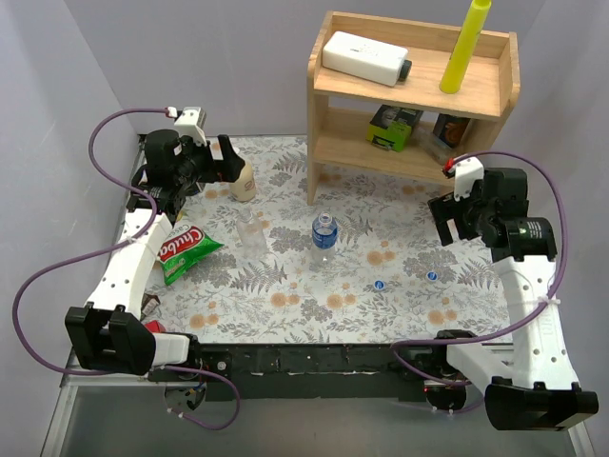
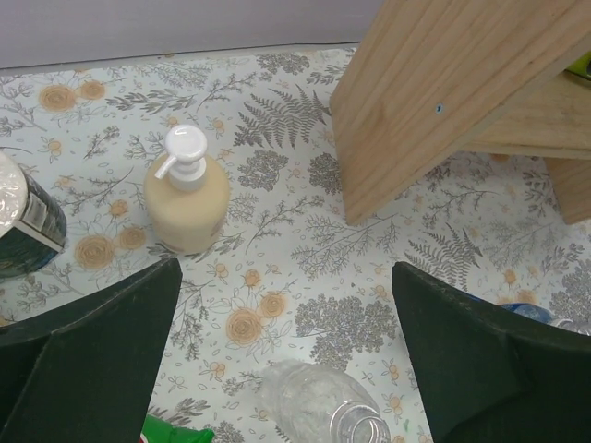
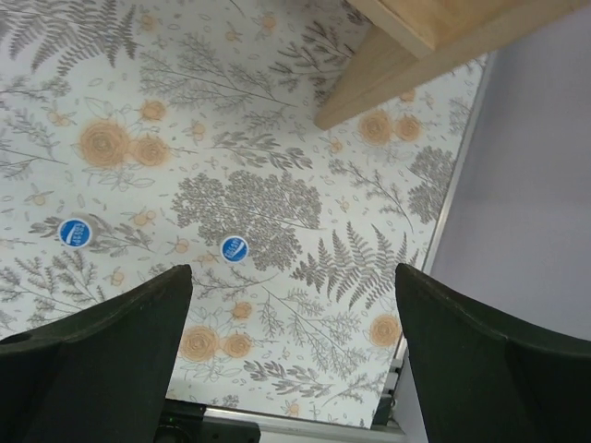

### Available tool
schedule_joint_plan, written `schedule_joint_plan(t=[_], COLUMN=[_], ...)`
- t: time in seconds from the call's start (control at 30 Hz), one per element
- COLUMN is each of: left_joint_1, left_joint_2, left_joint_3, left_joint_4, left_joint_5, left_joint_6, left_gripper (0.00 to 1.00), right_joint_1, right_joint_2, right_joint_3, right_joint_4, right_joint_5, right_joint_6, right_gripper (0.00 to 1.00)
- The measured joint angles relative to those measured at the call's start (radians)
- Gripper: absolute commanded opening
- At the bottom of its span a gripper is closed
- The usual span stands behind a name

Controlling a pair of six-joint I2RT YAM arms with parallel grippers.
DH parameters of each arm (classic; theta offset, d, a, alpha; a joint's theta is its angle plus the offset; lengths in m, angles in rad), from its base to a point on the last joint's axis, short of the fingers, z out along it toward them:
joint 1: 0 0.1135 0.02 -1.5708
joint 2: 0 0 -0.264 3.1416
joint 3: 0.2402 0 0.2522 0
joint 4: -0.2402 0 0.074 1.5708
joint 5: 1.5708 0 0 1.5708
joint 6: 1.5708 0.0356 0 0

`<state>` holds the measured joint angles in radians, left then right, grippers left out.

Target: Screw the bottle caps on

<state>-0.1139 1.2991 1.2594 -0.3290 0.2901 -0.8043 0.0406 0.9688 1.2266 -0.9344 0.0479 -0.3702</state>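
Left gripper (image 2: 286, 277) and right gripper (image 3: 291, 277) are seen wide open, empty. Blue caps (image 3: 235, 247) lie before the shelf (image 1: 409, 95), bottles (image 1: 325, 231) by its left leg. One cap should be pinched squarely across its rim.

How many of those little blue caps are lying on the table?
2. One blue cap lies on the table, right of the blue-labelled bottle; the other cap lies further right still. Both show fully.
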Motion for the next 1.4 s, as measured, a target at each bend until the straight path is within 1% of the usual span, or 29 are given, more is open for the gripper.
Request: schedule_joint_plan(t=[0.03,0.17,0.23,0.3,0.33,0.4,0.47,0.53,0.57,0.67,0.77,0.87,1.03,1.17,1.27,1.4], left_joint_1=[0.0,0.0,0.0,-0.001,-0.002,-0.004,-0.006,-0.007,-0.008,-0.008,-0.008,-0.008,-0.002,0.008,0.014,0.019], left_joint_2=[0.001,0.008,0.02,0.024,0.023,0.023,0.023,0.023,0.022,-0.008,-0.057,-0.105,-0.163,-0.169,-0.169,-0.169], left_joint_3=[0.0,0.026,0.068,0.105,0.122,0.156,0.181,0.189,0.186,0.139,0.093,0.071,0.056,0.056,0.054,0.051], left_joint_4=[-0.001,-0.033,-0.066,-0.092,-0.11,-0.151,-0.205,-0.251,-0.296,-0.317,-0.353,-0.373,-0.386,-0.396,-0.402,-0.404], left_joint_5=[0.008,0.027,0.041,0.058,0.069,0.096,0.121,0.142,0.157,0.177,0.182,0.178,0.171,0.17,0.17,0.17], left_joint_6=[0.002,0.028,0.052,0.078,0.092,0.115,0.132,0.142,0.143,0.143,0.154,0.166,0.184,0.191,0.195,0.195], left_gripper=[0.98,0.98,0.98,0.98,0.98,0.98,0.98,0.98,0.98,0.98,0.98,0.98,0.98,0.98,0.98,0.98], right_joint_1=[0.0,0.005,0.028,0.077,0.107,0.175,0.245,0.302,0.356,0.406,0.446,0.476,0.52,0.536,0.537,0.536], right_joint_2=[0.012,0.099,0.142,0.192,0.221,0.272,0.311,0.331,0.335,0.321,0.328,0.356,0.394,0.449,0.494,0.526], right_joint_3=[0.01,0.152,0.226,0.301,0.338,0.393,0.414,0.41,0.388,0.323,0.26,0.218,0.146,0.143,0.143,0.128], right_joint_4=[-0.008,-0.124,-0.156,-0.172,-0.181,-0.176,-0.153,-0.13,-0.084,0.002,0.048,0.096,0.227,0.327,0.377,0.418], right_joint_5=[-0.028,-0.267,-0.363,-0.44,-0.466,-0.499,-0.527,-0.549,-0.562,-0.583,-0.61,-0.643,-0.664,-0.682,-0.689,-0.695], right_joint_6=[-0.01,-0.164,-0.202,-0.212,-0.214,-0.22,-0.233,-0.25,-0.268,-0.29,-0.31,-0.311,-0.272,-0.23,-0.203,-0.177], right_gripper=[0.93,0.89,0.87,0.87,0.86,0.83,0.82,0.82,0.82,0.82,0.82,0.82,0.81,0.79,0.78,0.74])
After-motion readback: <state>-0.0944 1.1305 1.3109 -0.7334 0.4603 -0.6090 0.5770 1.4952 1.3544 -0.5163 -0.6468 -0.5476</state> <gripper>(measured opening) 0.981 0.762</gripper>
